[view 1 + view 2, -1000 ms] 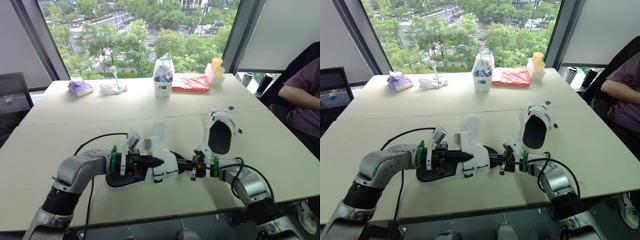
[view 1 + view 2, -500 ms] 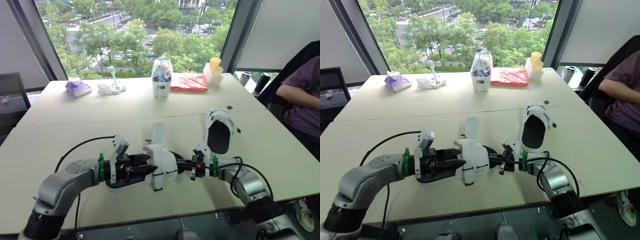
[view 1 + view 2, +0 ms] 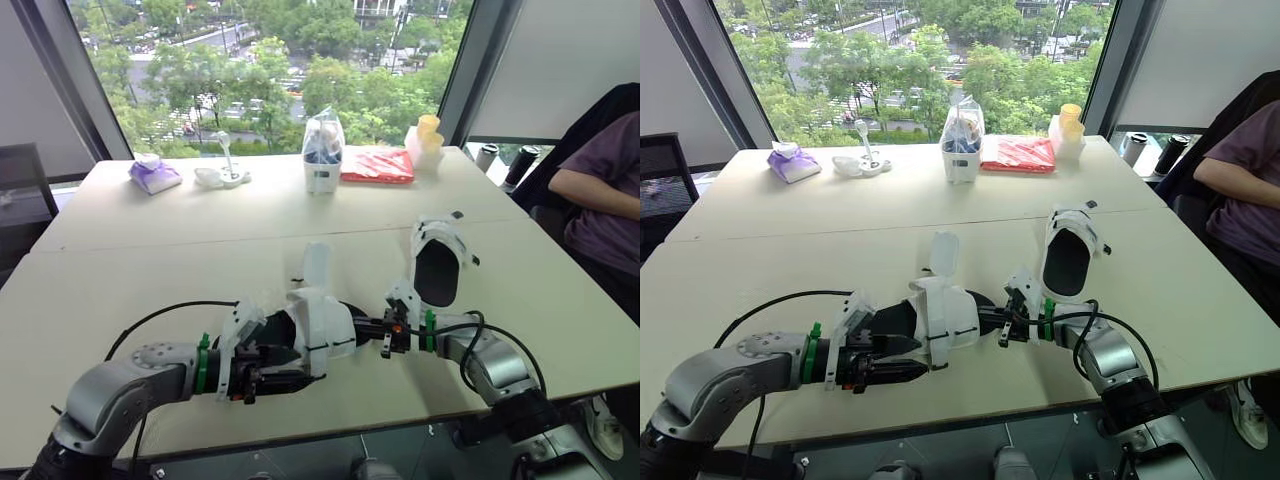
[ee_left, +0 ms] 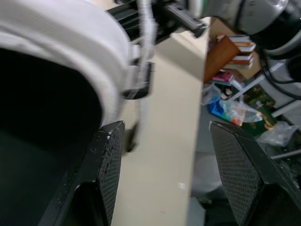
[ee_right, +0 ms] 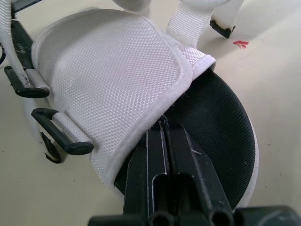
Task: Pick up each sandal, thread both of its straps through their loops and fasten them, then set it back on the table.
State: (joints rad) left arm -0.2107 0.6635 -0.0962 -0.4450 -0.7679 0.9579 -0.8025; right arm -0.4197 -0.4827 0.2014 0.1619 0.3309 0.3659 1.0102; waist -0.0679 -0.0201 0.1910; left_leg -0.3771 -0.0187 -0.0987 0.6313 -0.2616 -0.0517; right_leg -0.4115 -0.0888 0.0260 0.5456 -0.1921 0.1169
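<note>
A white sandal with a black footbed (image 3: 318, 322) lies on the table (image 3: 150, 290) in front of me, one strap (image 3: 315, 265) standing up. My right gripper (image 3: 358, 326) is shut, its tips (image 5: 162, 123) pressed in at the toe where the white flap meets the footbed. Whether they pinch the flap I cannot tell. My left gripper (image 3: 910, 362) is open near the table's front edge, beside the sandal's heel, with nothing between its fingers (image 4: 110, 155). The second sandal (image 3: 437, 272) lies behind my right wrist.
At the far side stand a clear bag of items (image 3: 323, 150), a red packet (image 3: 380, 165), yellow cups (image 3: 430, 135), a purple pouch (image 3: 155, 173) and a white holder (image 3: 222, 176). A person (image 3: 600, 190) sits at the right. The front edge is close below my arms.
My left gripper has opened, let go of the sandal and drawn back toward the front edge. The right gripper has stayed shut at the toe.
</note>
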